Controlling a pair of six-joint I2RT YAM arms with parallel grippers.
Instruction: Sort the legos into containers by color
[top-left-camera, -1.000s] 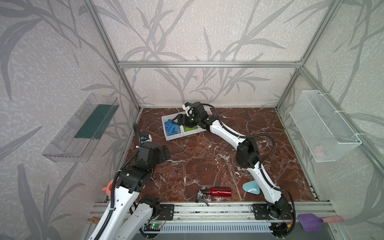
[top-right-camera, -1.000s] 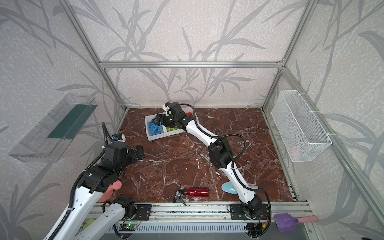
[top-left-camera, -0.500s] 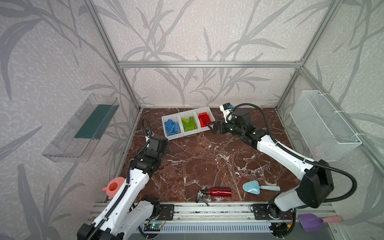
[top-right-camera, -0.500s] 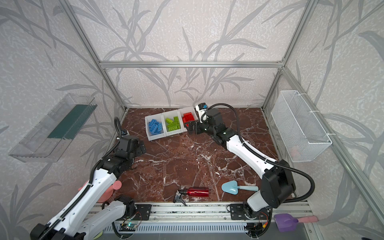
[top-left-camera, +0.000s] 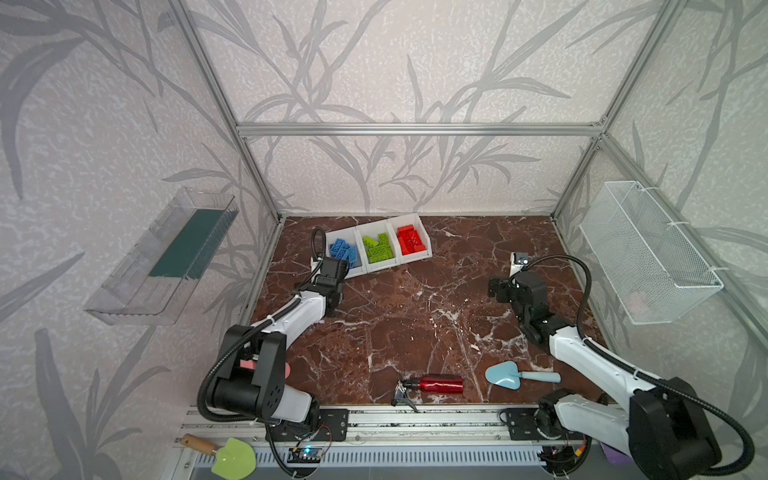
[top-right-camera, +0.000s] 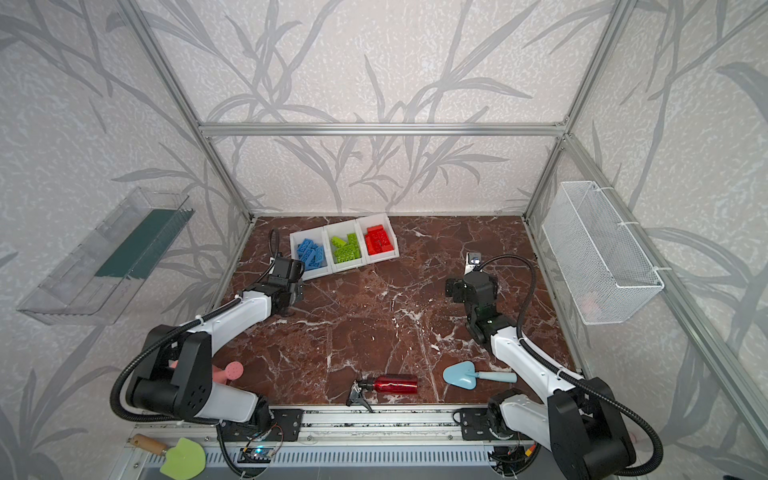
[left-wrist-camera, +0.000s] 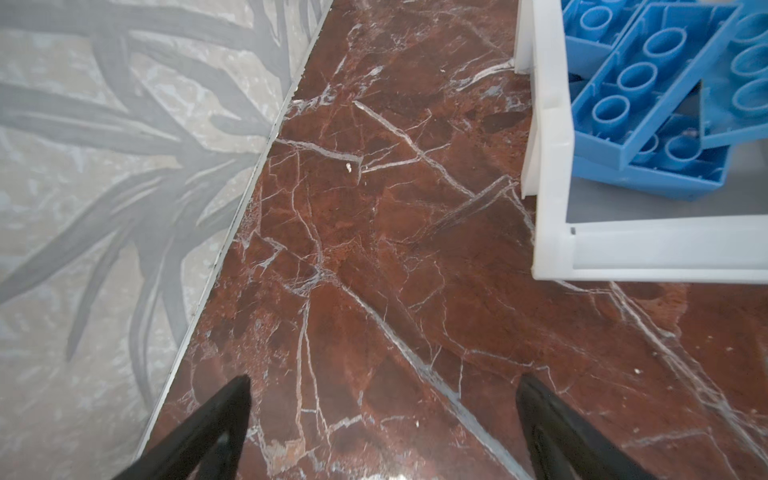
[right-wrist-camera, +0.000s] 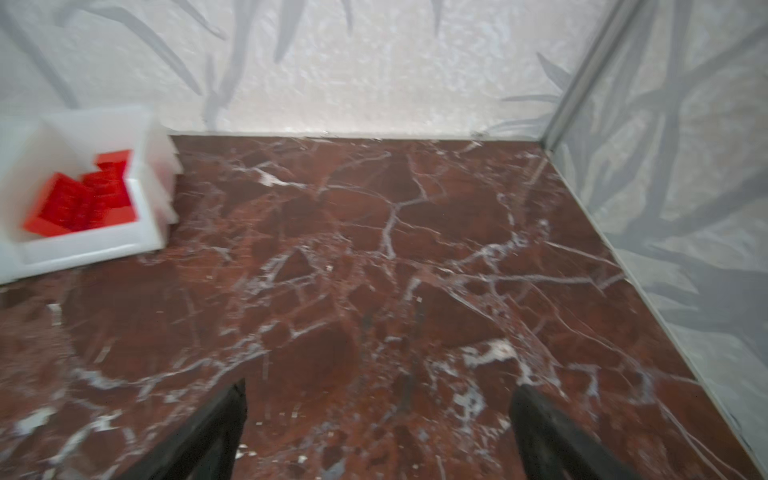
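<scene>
**Legos.** Blue legos (top-left-camera: 343, 251), green legos (top-left-camera: 378, 248) and red legos (top-left-camera: 411, 241), each colour piled loosely in its own bin. In both top views blue is in the left bin, green in the middle and red in the right. Several blue ones lie underside-up in the left wrist view.

**Containers** (top-left-camera: 417, 257). Three joined white bins in a row, set slightly askew at the back left of the table (top-left-camera: 415, 316), near the rear wall.

**Left gripper** (left-wrist-camera: 382, 399). Jaws spread wide, nothing between them. It sits over bare table just beside the blue bin's front corner, with its fingers (left-wrist-camera: 224, 415) clear of the bin.

**Right gripper** (right-wrist-camera: 376, 399). Jaws spread wide, empty. It sits over bare table on the right side, well apart from the containers. The wrist view is blurred.

**Other items.**
- Bottle (top-left-camera: 436, 383), red, lying near the front edge.
- Trowel (top-left-camera: 505, 374), pale blue, beside the bottle.
- Wire basket (top-left-camera: 648, 257) on the right wall.
- Clear tray (top-left-camera: 166, 257) on the left wall.
</scene>
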